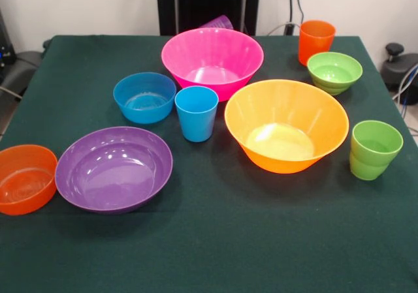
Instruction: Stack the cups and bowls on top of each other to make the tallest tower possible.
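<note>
**Ten pieces spread over the table, nothing stacked**

All cups and bowls but the tilted purple cup stand upright and separate on the dark green table (215,254). Nearest, at the left edge, sits the small orange bowl (25,179), touching or just beside the wide shallow purple bowl (113,169) to its right. At the right side, near the table's edge, stands the lime green cup (375,149) with its stepped base.

In the middle band, the large yellow-orange bowl (286,124) sits right of centre. Just left of it stands the sky blue cup (196,113), and left of that cup, just beside it, is the small blue bowl (144,97).

Farther back, the large pink bowl (212,61) stands behind the blue cup; its rim appears close to the yellow-orange bowl's rim, though contact cannot be told. To the far right is the small green bowl (334,72), with the orange cup (317,42) just behind it. The purple cup (219,23) shows only as a tilted rim behind the pink bowl, at the table's far edge; whether it leans or lies cannot be told.

The robot's fingers are out of sight, so their state cannot be told.
</note>
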`<action>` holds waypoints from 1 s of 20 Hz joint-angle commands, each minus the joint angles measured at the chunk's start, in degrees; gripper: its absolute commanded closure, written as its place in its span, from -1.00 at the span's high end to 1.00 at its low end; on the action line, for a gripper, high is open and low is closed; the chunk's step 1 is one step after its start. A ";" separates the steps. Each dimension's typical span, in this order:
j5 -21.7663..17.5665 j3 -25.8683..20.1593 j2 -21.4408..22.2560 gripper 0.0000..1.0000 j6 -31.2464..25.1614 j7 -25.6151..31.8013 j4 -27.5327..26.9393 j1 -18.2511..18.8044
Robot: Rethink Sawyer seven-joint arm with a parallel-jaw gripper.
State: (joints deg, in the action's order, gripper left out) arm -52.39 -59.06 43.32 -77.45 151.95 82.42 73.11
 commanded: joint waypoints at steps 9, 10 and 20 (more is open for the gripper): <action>-8.99 1.29 4.27 1.00 -1.38 21.16 2.20 -2.86; -8.93 1.34 4.19 1.00 -1.34 21.26 2.11 -2.84; -8.85 2.19 4.33 1.00 -0.73 21.09 2.14 -3.30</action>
State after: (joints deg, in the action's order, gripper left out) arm -56.90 -59.05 48.18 -77.45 161.83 82.47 73.11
